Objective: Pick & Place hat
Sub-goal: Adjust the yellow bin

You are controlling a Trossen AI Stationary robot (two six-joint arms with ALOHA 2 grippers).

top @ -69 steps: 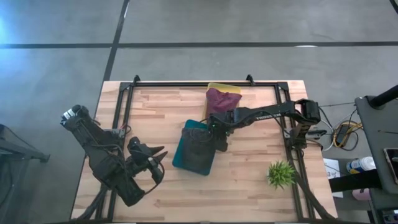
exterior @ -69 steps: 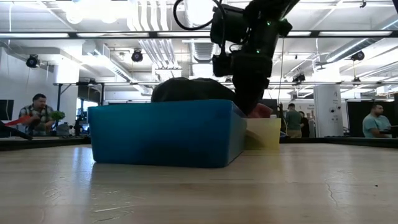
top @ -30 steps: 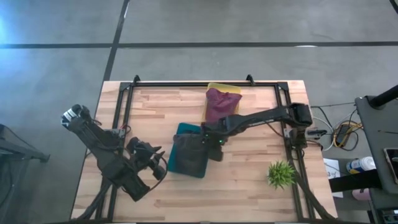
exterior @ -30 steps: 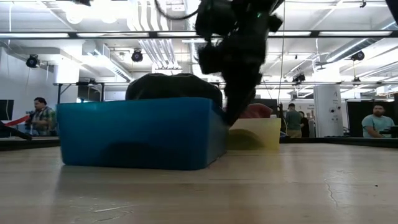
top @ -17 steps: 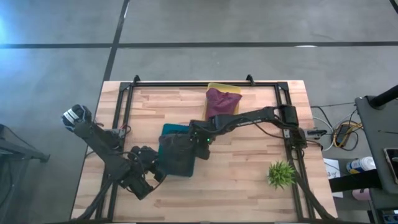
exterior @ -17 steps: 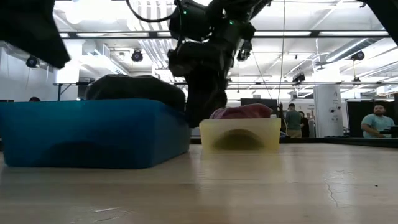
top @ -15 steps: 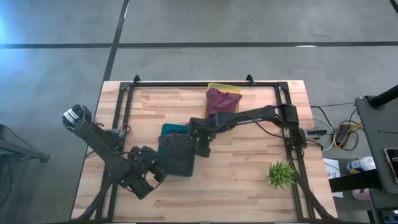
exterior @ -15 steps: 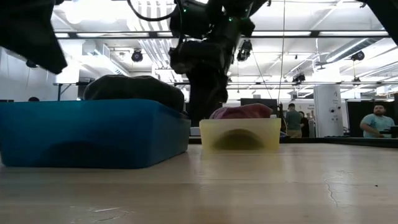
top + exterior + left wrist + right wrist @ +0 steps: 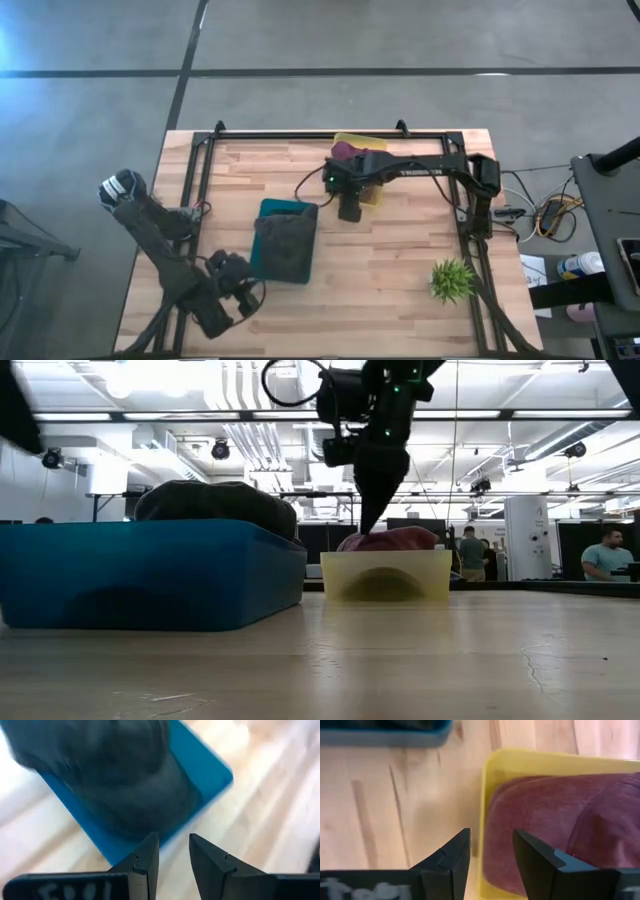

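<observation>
A blue bin (image 9: 268, 240) stands mid-table with a dark grey hat (image 9: 287, 243) heaped in it; the low view shows the dark grey hat (image 9: 215, 507) bulging above the blue bin (image 9: 150, 575). A yellow bin (image 9: 372, 188) toward the far edge holds a maroon hat (image 9: 345, 152). My right gripper (image 9: 350, 208) hovers open above the yellow bin's rim (image 9: 485, 795), beside the maroon hat (image 9: 555, 820); it touches nothing. My left gripper (image 9: 243, 293) is open near the table's near edge, facing the blue bin (image 9: 205, 775) and the dark grey hat (image 9: 115, 775).
A small green plant (image 9: 452, 280) stands near the table's near right corner. Black frame rails (image 9: 330, 135) run along the far edge and both sides. Bare wood lies between the two bins and right of the blue bin. People show in the room beyond the table (image 9: 605, 555).
My right gripper slid the blue bin with the dark hat toward the table's left, then came away, rose and moved right and far, over the yellow bin. My left gripper drew back from the blue bin toward the near edge.
</observation>
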